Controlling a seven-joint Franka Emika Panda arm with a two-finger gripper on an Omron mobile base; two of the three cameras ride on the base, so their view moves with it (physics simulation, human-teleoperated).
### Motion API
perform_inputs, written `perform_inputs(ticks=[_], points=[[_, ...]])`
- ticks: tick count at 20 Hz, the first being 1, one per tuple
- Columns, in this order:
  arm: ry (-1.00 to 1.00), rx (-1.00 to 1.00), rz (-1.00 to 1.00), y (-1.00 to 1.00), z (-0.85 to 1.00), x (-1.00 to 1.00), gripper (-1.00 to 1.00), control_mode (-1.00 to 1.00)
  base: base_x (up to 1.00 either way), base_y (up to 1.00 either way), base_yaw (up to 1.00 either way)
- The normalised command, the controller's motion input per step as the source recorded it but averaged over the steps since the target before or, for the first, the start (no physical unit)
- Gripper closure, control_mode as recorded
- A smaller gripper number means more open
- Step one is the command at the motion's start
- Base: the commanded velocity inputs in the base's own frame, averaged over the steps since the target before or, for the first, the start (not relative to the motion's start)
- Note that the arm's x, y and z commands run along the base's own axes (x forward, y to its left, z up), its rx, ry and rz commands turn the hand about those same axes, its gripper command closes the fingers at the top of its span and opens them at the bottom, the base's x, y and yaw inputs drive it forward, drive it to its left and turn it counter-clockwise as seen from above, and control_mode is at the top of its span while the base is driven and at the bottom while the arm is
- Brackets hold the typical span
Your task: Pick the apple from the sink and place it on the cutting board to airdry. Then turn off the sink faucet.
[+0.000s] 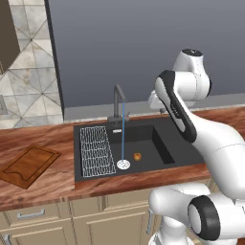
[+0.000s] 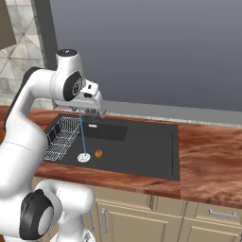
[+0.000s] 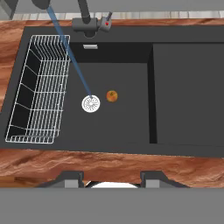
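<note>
Dark fingers (image 3: 112, 178) cropped at bottom, tiny apple (image 3: 112, 96) beside strainer (image 3: 91, 103).

Grey wall (image 1: 143, 48), tiled corner (image 1: 28, 81), wood countertop (image 1: 48, 182)

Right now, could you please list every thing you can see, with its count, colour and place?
apple: one, orange-yellow, on the basin floor beside the drain strainer
drain strainer: one, white, basin floor, under the water stream
sink: one, matte black, set in the wood countertop
wire rack: one, white, at the sink's side
sink faucet: one, dark grey, behind the basin, water running
cutting board: one, reddish-brown, on the countertop beyond the rack
gripper: one, dark tips, above the sink, holding nothing
</note>
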Motion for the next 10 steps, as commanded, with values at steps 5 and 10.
perform_inputs(ticks=[5, 10], points=[[0.00, 0.00, 0.00, 0.02, -0.04, -0.04, -1.00, -1.00, 0.00, 0.00, 0.00], [0.00, 0.00, 0.00, 0.13, -0.23, -0.10, -1.00, -1.00, 0.00, 0.00, 0.00]])
